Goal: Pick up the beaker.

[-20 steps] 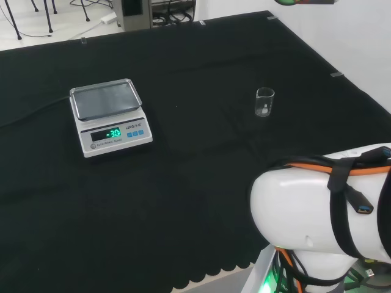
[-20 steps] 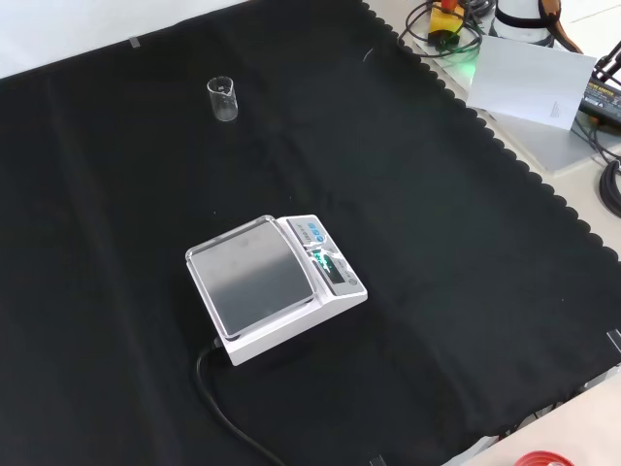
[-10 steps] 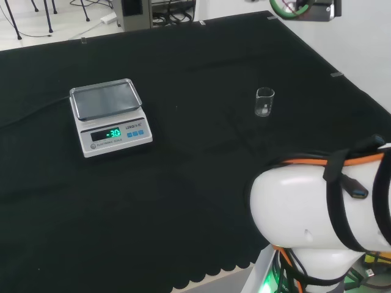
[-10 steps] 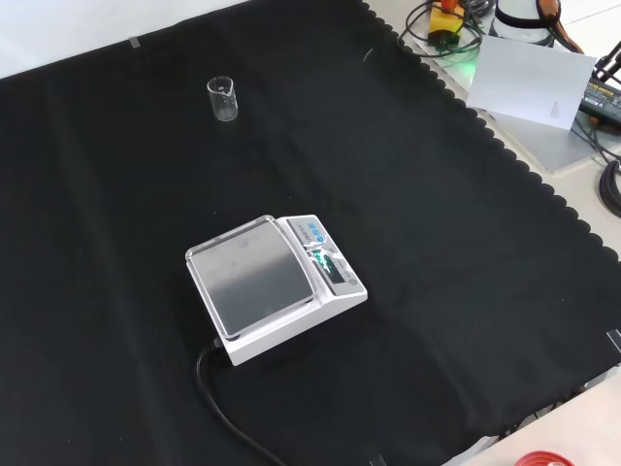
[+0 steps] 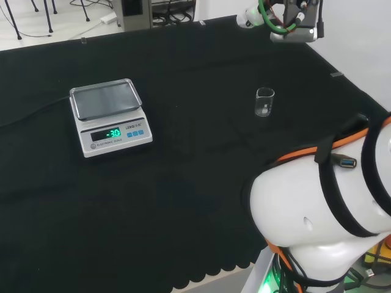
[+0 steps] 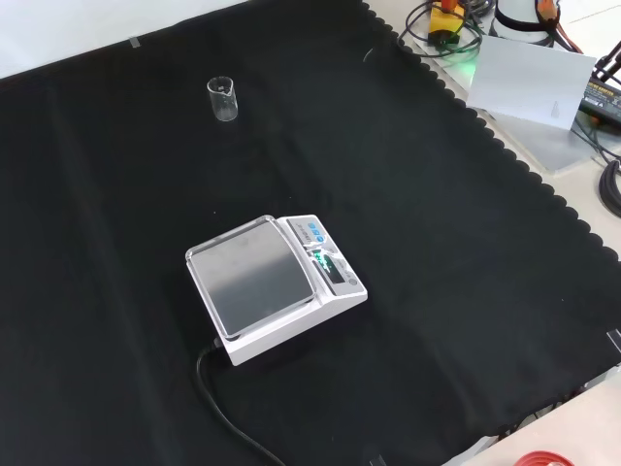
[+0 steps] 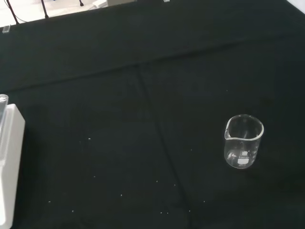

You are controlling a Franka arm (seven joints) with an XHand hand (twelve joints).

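Standing upright beaker (image 7: 243, 141); scale's (image 6: 275, 285) cable in front view.

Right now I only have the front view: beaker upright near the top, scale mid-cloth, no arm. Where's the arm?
Observer: In the head view the arm's wrist end, with a green cable, hangs at the top edge, beyond the beaker and apart from it.
Operator: Is the wrist camera on the beaker?
Observer: Yes. The wrist view has the beaker whole, upright on bare cloth, with a corner of the scale at the picture's edge.
Operator: Anything in it?
Observer: It looks empty in the wrist view, and its pour lip shows on the rim.
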